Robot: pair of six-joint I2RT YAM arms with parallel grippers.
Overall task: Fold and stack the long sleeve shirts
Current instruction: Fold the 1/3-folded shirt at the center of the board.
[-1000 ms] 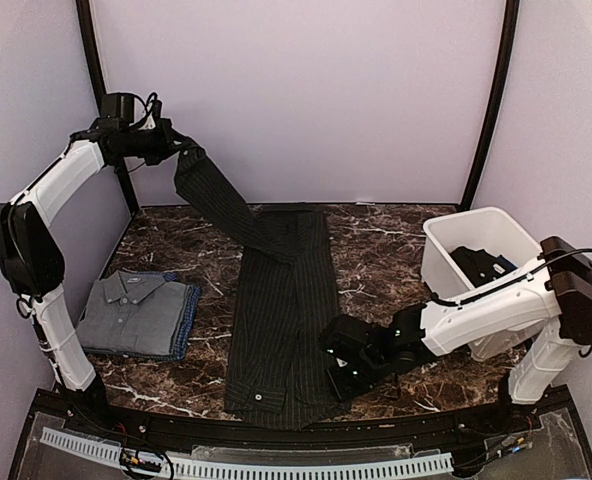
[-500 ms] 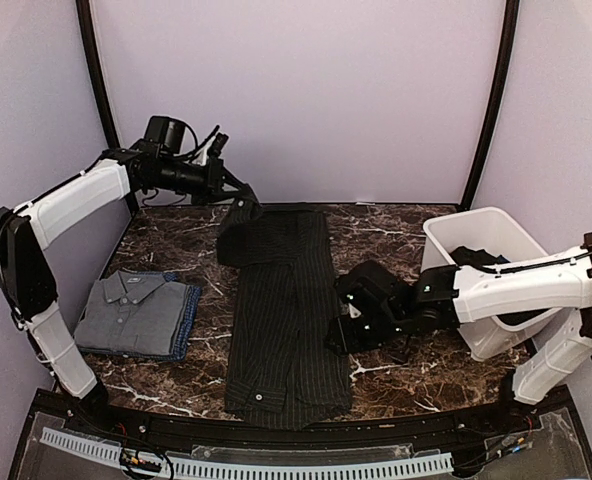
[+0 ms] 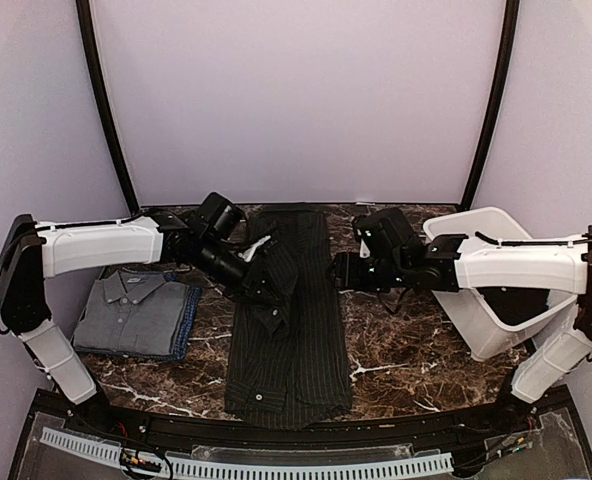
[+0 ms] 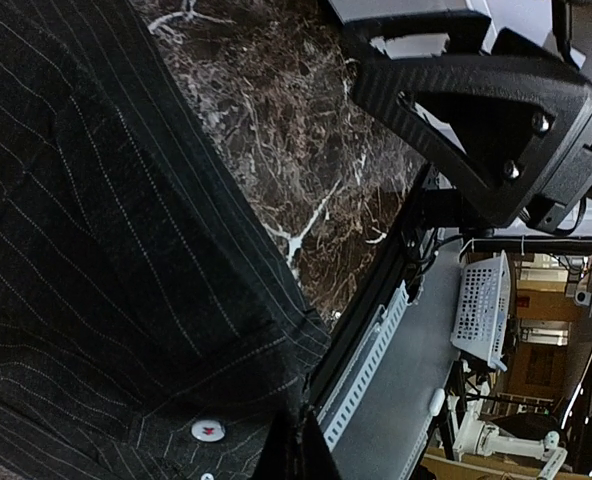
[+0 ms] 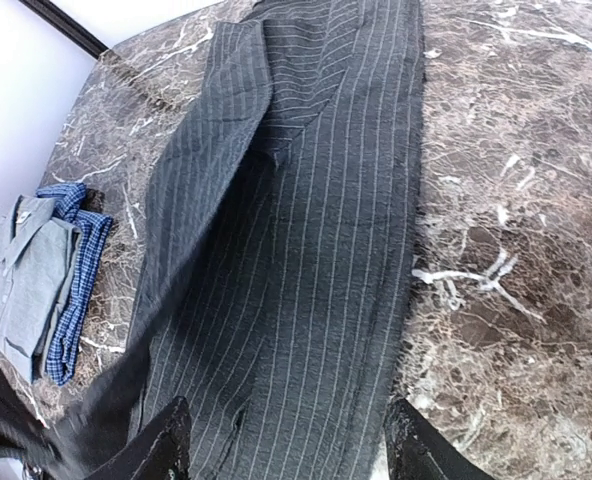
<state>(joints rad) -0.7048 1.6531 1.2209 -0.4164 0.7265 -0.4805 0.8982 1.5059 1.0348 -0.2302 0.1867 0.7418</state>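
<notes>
A charcoal pinstripe long sleeve shirt (image 3: 296, 350) lies as a long strip down the middle of the marble table. Its sleeve (image 3: 276, 265) is folded over the body, and my left gripper (image 3: 271, 292) is shut on that sleeve low over the shirt. In the left wrist view the shut fingertips (image 4: 301, 455) pinch pinstripe cloth beside a pale button (image 4: 208, 430). My right gripper (image 3: 339, 272) hovers open over the shirt's right edge. In the right wrist view its fingers (image 5: 171, 445) straddle the pinstripe cloth (image 5: 296, 250) with nothing between them. A folded grey shirt (image 3: 126, 312) rests on a blue one (image 3: 188, 318) at left.
A white plastic tub (image 3: 446, 262) stands at the right with a dark shirt (image 3: 486, 268) inside. The folded grey shirt (image 5: 21, 285) and blue shirt (image 5: 71, 290) also show in the right wrist view. Black frame posts rise at the back corners.
My left gripper swung down from high at the back left, carrying the sleeve onto the shirt's body. The right gripper opened and moved from the shirt's near right edge toward the far right.
</notes>
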